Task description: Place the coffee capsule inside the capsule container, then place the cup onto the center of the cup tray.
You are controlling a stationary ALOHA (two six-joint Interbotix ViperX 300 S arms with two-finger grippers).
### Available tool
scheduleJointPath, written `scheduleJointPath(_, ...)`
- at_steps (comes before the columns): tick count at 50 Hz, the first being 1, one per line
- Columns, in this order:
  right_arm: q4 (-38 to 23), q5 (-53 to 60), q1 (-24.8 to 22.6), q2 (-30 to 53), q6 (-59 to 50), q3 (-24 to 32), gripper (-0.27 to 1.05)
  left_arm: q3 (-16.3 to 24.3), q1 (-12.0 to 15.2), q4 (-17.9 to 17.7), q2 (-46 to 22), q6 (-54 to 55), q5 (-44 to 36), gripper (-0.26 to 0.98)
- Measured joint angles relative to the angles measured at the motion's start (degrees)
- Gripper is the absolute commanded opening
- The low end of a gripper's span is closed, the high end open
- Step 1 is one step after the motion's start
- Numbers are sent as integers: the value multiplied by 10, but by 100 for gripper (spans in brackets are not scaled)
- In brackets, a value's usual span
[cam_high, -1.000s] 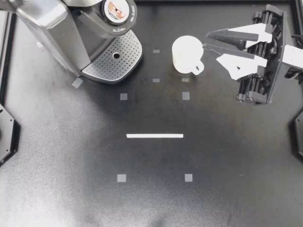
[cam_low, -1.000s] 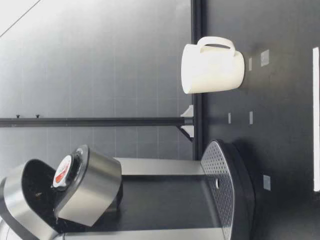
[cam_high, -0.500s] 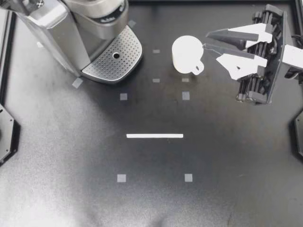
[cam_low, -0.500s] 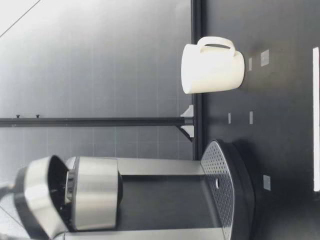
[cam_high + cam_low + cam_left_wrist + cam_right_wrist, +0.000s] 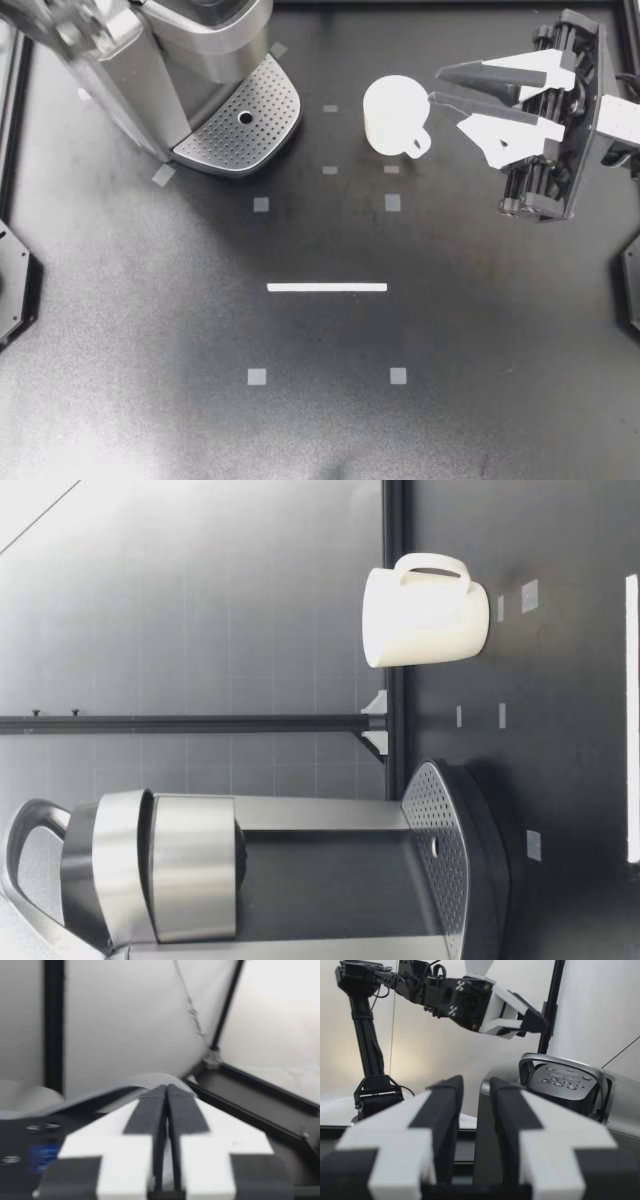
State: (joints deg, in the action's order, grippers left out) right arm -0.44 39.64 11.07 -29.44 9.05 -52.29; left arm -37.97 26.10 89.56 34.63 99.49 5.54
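Seemingly the cup step comes next.
Cup point(image 5: 393, 113) stands near the table's point(image 5: 320, 420) far edge, apart from the tray point(image 5: 240, 125); capsule unseen, machine point(image 5: 190, 865) lid nearly down. Right gripper point(image 5: 434, 85), slightly open and empty, would need the handle point(image 5: 421, 146); left gripper point(image 5: 166, 1091) is pinched closed. Black table, grey wall point(image 5: 200, 630).

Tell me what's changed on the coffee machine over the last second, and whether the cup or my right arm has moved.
The coffee machine's lid swung down from open to nearly shut, covering the capsule that was showing. My left gripper, shut, is just above the machine. The cup and my open right gripper stayed where they were.
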Motion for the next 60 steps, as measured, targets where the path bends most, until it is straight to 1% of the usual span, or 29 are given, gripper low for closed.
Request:
scheduleJointPath(5, 0, 0, 0, 0, 0, 0, 38, 0, -15, -4, -9, 3, 13, 5)
scheduleJointPath(9, 0, 1, 0, 0, 0, 0, 38, 0, -22, -6, -18, 3, 30, 5)
scheduleJointPath(17, 0, 1, 0, 0, 0, 0, 38, 0, -29, -18, -33, 2, 59, 5)
scheduleJointPath(23, 0, 1, 0, 0, 0, -1, 38, 0, -40, -27, -46, 2, 72, 5)
scheduleJointPath(36, 0, 2, 0, -1, 0, -11, 38, 10, -74, -37, -74, 2, 111, 5)
scheduleJointPath(47, 0, 3, 0, -5, 1, -16, 38, 10, -96, -59, -102, 2, 127, 5)
scheduleJointPath(60, 0, 5, 0, -15, 0, -27, 38, 23, -116, -63, -114, -4, 161, 5)
